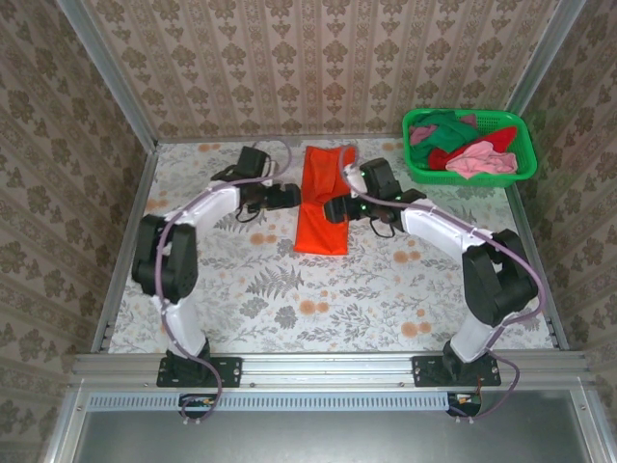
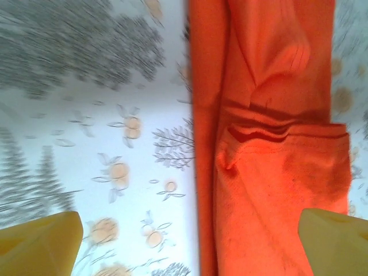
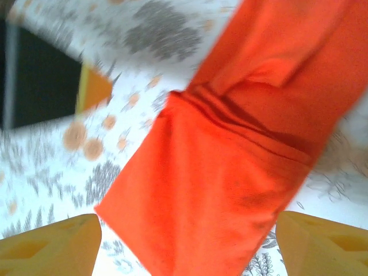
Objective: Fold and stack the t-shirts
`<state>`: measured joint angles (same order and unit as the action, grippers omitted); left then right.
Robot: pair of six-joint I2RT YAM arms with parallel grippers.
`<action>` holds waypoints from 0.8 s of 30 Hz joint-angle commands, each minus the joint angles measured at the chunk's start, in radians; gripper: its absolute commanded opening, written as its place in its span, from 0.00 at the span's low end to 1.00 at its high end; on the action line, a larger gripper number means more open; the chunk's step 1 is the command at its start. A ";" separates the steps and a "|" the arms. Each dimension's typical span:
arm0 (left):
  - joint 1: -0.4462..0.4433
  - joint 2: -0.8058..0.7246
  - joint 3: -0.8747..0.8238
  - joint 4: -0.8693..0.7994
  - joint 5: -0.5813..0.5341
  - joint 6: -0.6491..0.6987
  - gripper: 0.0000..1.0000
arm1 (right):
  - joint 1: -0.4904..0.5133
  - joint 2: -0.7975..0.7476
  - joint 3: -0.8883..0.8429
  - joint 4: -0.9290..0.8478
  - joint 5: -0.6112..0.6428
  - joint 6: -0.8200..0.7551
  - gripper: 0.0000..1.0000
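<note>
In the top view, the orange t-shirt (image 1: 321, 207) is seen as a long narrow folded strip in the middle of the tabletop (image 1: 289, 289). The left gripper (image 1: 286, 197) is just beside its left edge and the right gripper (image 1: 339, 206) at its right edge. Other t-shirts (image 1: 463, 145) are heaped in the green basket (image 1: 453, 177).

In the left wrist view, the left gripper (image 2: 187, 247) is spread wide and nothing is pinched. The orange t-shirt (image 2: 270, 144) lies below, toward one finger.

In the right wrist view, the right gripper (image 3: 187, 247) is also spread, with the orange t-shirt (image 3: 230, 144) lying between the fingers and beyond them.

The cloth is judged soft, light and limp. It is best taken at the corners of a short end, through all layers.
</note>
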<state>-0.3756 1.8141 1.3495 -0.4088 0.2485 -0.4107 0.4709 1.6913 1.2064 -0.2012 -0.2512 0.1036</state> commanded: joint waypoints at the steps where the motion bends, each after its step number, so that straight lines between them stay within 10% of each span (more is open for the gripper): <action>1: 0.052 -0.127 -0.115 0.043 -0.041 0.029 1.00 | 0.085 0.010 0.025 -0.131 0.036 -0.347 0.79; 13: 0.178 -0.553 -0.462 0.174 -0.017 0.312 1.00 | 0.246 0.247 0.160 -0.244 0.247 -0.678 0.57; 24: 0.187 -0.601 -0.523 0.228 0.005 0.338 1.00 | 0.246 0.362 0.192 -0.276 0.302 -0.697 0.38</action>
<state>-0.1959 1.2098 0.8295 -0.2150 0.2295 -0.1040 0.7181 2.0315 1.3796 -0.4232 0.0200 -0.5785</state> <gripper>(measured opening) 0.997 0.401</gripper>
